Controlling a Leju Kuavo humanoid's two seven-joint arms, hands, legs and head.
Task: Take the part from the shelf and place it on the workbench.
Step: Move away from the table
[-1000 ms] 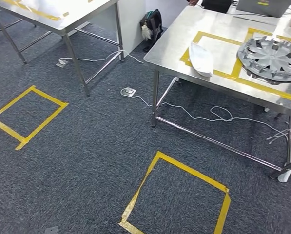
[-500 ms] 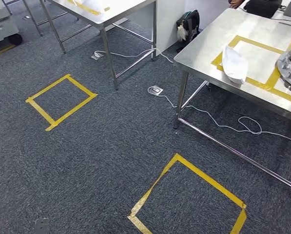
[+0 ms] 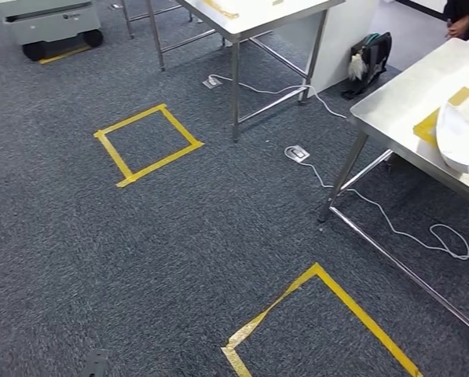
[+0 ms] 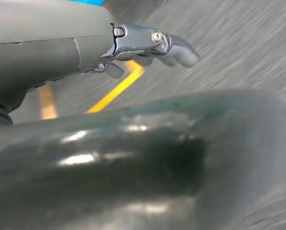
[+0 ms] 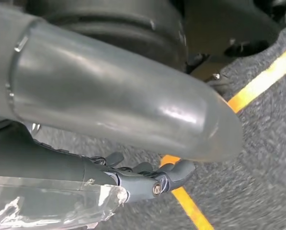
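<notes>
Even bright light, wrist views motion-blurred

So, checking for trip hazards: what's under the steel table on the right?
Under the steel table, a white cable trails in loops across the carpet past its crossbar. The tabletop hides whatever lies farther back.

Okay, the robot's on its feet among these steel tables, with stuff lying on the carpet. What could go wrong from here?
1. A white cable trails loose over the carpet by the table leg; a foot could snag it.
2. The floor socket sits in the open between the tables, another likely trip point.
3. The white part lies near the edge of the steel table; a bump might knock it off.
</notes>
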